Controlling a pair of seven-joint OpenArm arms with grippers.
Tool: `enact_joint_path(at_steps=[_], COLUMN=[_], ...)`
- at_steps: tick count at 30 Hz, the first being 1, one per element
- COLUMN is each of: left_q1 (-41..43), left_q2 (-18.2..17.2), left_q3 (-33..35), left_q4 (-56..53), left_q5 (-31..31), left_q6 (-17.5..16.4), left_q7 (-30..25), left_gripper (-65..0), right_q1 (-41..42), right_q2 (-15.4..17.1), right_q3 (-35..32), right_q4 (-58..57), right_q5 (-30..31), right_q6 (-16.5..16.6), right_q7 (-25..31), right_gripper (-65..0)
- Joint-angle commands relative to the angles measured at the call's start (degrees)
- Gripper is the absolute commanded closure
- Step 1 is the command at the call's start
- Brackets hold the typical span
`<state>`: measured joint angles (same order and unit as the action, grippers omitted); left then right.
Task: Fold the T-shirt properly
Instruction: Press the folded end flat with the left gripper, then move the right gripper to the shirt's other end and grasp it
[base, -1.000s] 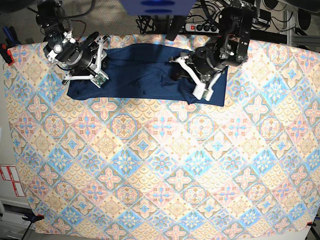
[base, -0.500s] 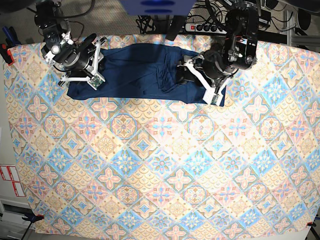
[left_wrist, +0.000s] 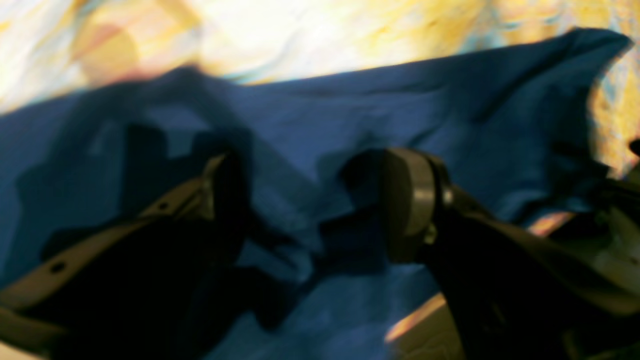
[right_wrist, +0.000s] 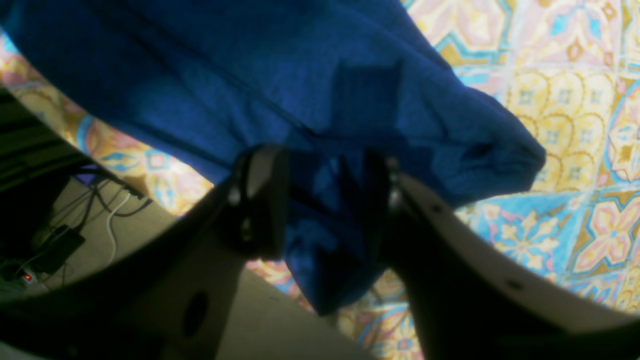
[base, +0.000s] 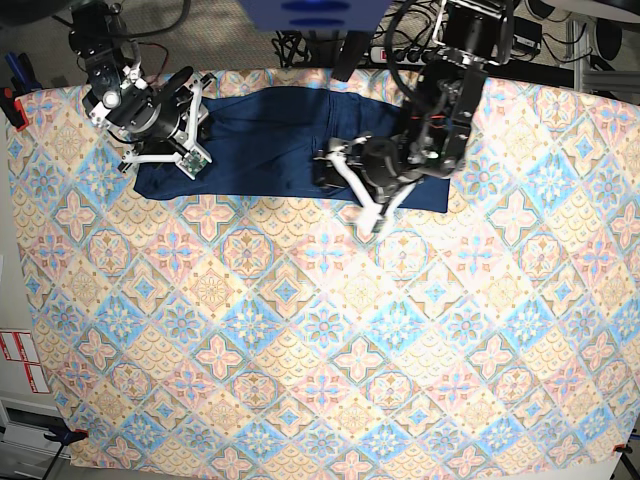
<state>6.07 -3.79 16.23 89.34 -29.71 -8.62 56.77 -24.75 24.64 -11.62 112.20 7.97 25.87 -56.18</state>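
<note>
Left tool (base: 345, 182) parted over T-shirt (base: 270, 140); right tool (base: 192, 128) clasping its edge.

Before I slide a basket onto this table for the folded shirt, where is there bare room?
The tablecloth lies bare below the T-shirt, out to both side edges and the near edge. The far strip is crowded: shirt, left gripper and right gripper.
</note>
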Motion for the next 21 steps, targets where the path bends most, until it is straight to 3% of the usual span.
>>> enact_joint_path(at_steps=[1, 5, 10, 17, 21], left_q1=[-0.6, -1.4, -1.4, 4.0, 7.7], left_q2=[0.8, 3.0, 2.5, -6.4, -7.8], left_q3=[1.0, 2.0, 1.7, 0.8, -5.5], left_q4=[1.0, 0.9, 1.3, 12.7, 16.5], left_q5=[-0.8, -0.7, -1.2, -1.1, -1.4], left_q6=[-0.3, -0.3, -0.3, -0.3, -0.3], left_q7=[-0.5, -1.3, -2.6, -2.8, -2.6], left_gripper=[-39.4, -39.4, -39.3, -39.3, -39.3], right_q1=[0.2, 0.1, 0.1, 0.2, 1.0], right_q2=[0.5, 0.5, 0.5, 0.1, 0.1], right_q3=[0.3, 0.3, 1.4, 13.9, 19.1], right_q4=[1.1, 1.1, 1.0, -0.2, -3.2], right_q5=[0.2, 0.2, 0.3, 0.5, 3.4], right_q6=[-0.1, -0.1, -0.1, -0.1, -0.1], right_q7=[0.6, 0.6, 0.4, 0.1, -1.5], right_gripper=[-23.2, -23.2, -23.2, -23.5, -23.3])
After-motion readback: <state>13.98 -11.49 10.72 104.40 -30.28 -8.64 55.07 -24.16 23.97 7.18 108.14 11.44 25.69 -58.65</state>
